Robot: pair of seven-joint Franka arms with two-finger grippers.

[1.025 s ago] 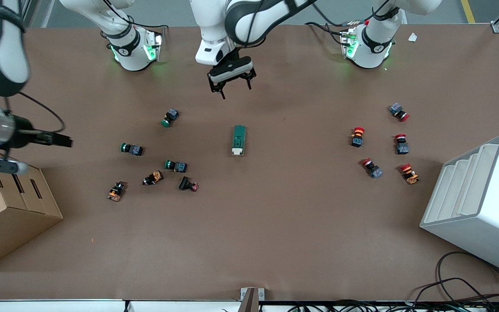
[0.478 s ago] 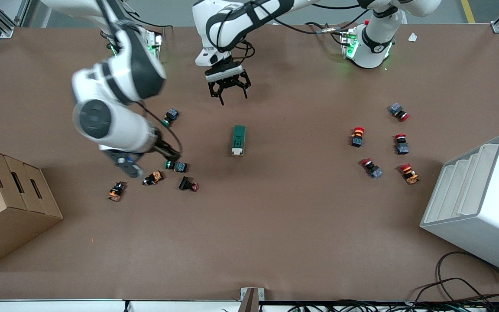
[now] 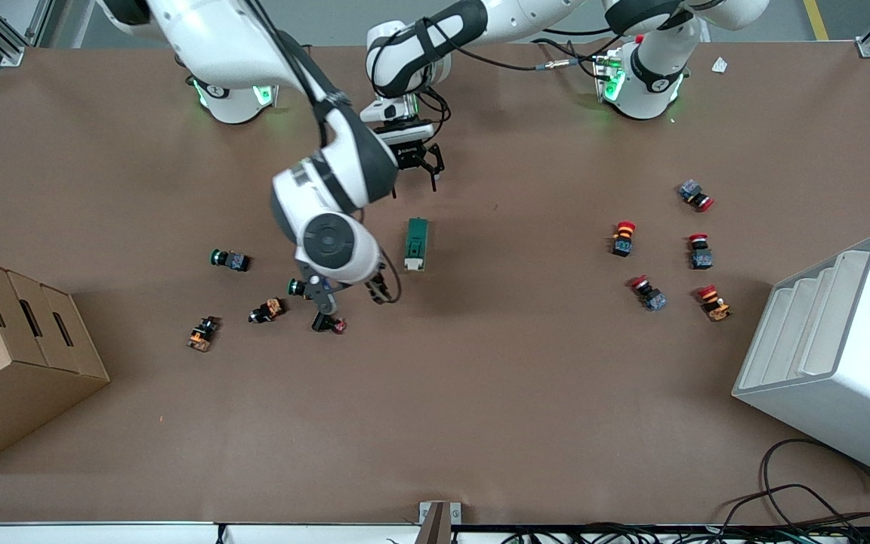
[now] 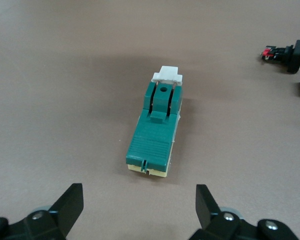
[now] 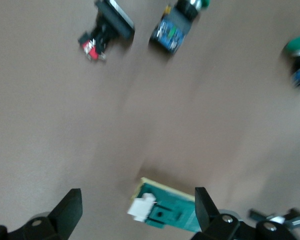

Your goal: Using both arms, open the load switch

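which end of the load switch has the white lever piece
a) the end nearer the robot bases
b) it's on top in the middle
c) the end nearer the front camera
c) In the front view the load switch lies flat on the table with its white lever piece at the lower end, nearer the front camera.

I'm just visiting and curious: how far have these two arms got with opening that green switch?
Hardly begun. The load switch lies untouched on the table, its white lever not yet pulled. Both grippers are open and empty: the left gripper hovers over the table near it, the right gripper beside it. Gripping and opening remain.
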